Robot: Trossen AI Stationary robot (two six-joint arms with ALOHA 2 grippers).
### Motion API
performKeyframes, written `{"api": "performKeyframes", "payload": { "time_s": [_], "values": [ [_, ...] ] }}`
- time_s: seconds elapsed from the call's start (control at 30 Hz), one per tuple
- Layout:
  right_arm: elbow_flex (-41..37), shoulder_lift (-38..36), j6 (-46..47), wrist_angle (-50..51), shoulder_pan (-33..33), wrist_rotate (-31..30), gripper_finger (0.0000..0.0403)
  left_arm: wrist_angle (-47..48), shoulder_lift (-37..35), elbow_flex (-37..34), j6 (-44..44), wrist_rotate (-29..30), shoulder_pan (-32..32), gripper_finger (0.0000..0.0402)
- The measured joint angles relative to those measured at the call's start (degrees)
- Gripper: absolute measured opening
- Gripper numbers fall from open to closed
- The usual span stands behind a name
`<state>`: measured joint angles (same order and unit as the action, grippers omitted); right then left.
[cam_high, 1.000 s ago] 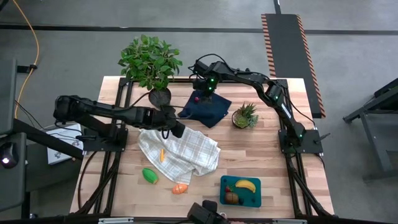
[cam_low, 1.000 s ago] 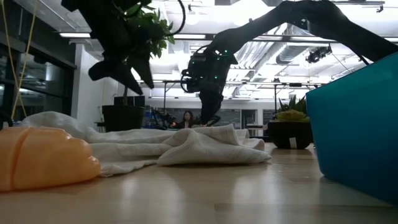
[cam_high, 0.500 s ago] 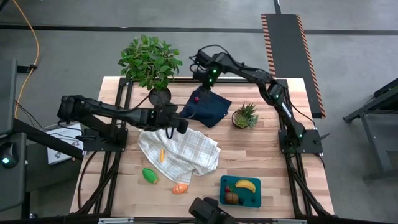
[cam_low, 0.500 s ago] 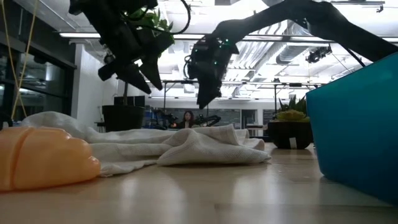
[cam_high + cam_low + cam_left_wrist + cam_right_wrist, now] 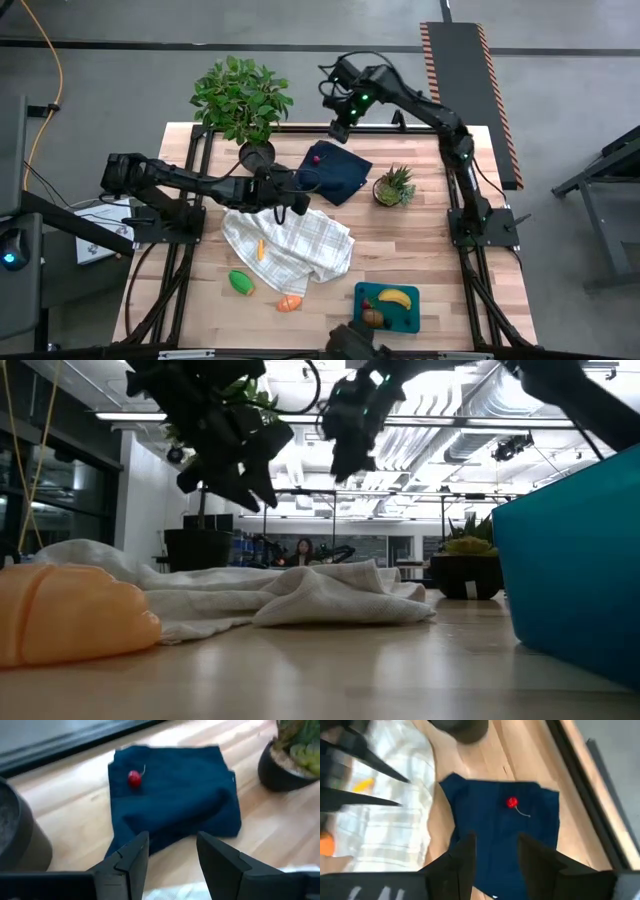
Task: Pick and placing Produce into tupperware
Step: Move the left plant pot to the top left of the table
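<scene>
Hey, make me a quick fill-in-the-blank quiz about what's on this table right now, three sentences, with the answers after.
1. The red cherry lies on the dark ______ cloth.
2. The yellow banana lies inside the teal ______.
3. The small orange piece rests on the ______ towel, not the bare wood.

Answers: navy; tupperware; checked
</scene>
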<state>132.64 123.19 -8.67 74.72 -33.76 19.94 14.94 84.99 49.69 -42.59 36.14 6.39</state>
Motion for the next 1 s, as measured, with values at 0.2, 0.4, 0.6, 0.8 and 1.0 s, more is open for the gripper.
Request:
{"api": "performKeyframes", "payload": {
  "time_s": [0.2,0.4,0.6,0.8,1.0],
  "values": [
    [0.0,-6.65,-1.32,0.28,0.3,1.39,0.0129,-4.41,3.38,-0.06,0.45,1.01,0.04,0.0156],
    [0.0,-12.29,-3.68,1.58,0.44,3.99,0.0129,-6.75,6.82,-0.05,-3.13,0.35,0.94,0.0156],
    [-0.01,-16.41,-6.92,4.83,0.35,4.22,0.0129,-10.29,7.11,-0.05,-2.53,0.41,4.39,0.0156],
    [-0.04,-19.55,-7.91,6.97,0.33,4.26,0.0129,-16.15,7.08,-0.05,4.54,-2.4,7.77,0.0156],
    [-0.04,-22.83,-7.92,6.96,0.33,4.22,0.0129,-18.42,7.08,-0.05,7.4,-3.68,9.57,0.0156]
  ]
}}
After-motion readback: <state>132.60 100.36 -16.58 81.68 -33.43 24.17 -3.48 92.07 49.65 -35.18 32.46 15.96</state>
